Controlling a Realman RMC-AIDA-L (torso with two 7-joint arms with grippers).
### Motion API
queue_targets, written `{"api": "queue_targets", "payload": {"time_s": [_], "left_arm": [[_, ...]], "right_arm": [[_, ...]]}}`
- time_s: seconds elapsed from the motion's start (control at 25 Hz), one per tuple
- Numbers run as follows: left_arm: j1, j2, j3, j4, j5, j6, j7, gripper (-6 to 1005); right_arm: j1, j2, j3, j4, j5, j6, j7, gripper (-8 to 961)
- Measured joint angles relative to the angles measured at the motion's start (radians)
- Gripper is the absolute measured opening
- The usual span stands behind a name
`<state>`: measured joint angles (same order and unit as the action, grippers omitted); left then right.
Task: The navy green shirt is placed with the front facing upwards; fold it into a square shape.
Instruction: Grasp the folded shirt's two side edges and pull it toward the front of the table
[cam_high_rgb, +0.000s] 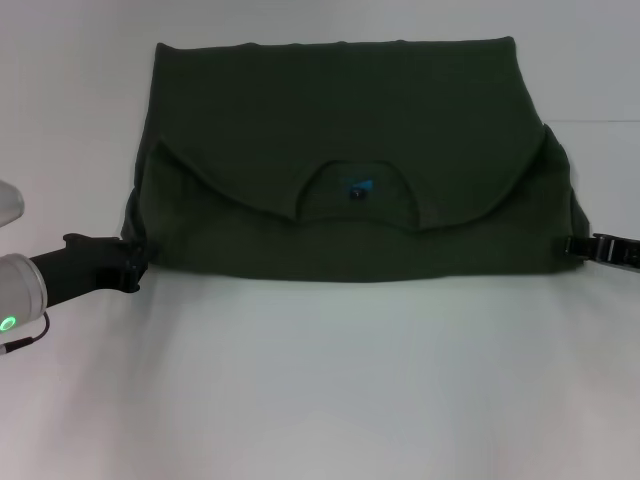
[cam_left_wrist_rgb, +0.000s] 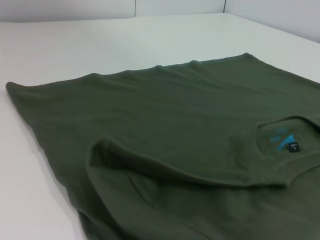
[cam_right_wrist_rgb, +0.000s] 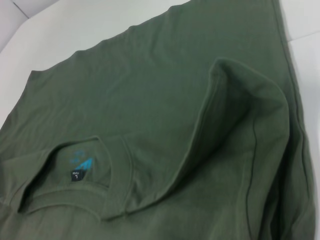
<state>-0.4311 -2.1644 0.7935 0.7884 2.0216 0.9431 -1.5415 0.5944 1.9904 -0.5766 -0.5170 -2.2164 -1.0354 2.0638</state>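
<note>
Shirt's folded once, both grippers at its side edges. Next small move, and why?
Probably close the right gripper on the shirt, then draw both grippers toward the near side, pulling the shirt taut. The shirt lies as a wide band, not square; the right gripper sits at the right edge.

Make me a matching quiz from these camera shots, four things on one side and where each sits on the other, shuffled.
Things:
1. left pincer
2. right pincer
3. blue print
4. black tag

Places:
A. at the shirt's right edge in the head view
B. inside the collar, just under the blue print
C. at the shirt's left near corner in the head view
D. inside the collar opening, mid-width of the folded navy green shirt

Pairs: 1-C, 2-A, 3-D, 4-B
</note>
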Motion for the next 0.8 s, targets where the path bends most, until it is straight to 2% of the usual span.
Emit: {"api": "queue_targets", "payload": {"time_s": [0.08, 0.52, 0.68, 0.8], "left_arm": [[0.0, 0.0, 0.001, 0.0, 0.0, 0.0, 0.0, 37], [0.001, 0.0, -0.005, 0.0, -0.001, 0.007, -0.004, 37], [0.021, -0.001, -0.006, 0.036, -0.001, 0.049, -0.055, 37], [0.054, 0.0, -0.007, 0.095, 0.0, 0.138, -0.127, 37]], "right_arm": [[0.0, 0.0, -0.001, 0.0, -0.001, -0.002, -0.002, 327], [-0.019, 0.007, 0.008, -0.001, 0.004, -0.005, -0.026, 92], [-0.035, 0.005, 0.009, -0.011, 0.008, -0.018, -0.029, 42], [-0.06, -0.002, 0.012, -0.017, 0.038, -0.063, -0.059, 30]]}}
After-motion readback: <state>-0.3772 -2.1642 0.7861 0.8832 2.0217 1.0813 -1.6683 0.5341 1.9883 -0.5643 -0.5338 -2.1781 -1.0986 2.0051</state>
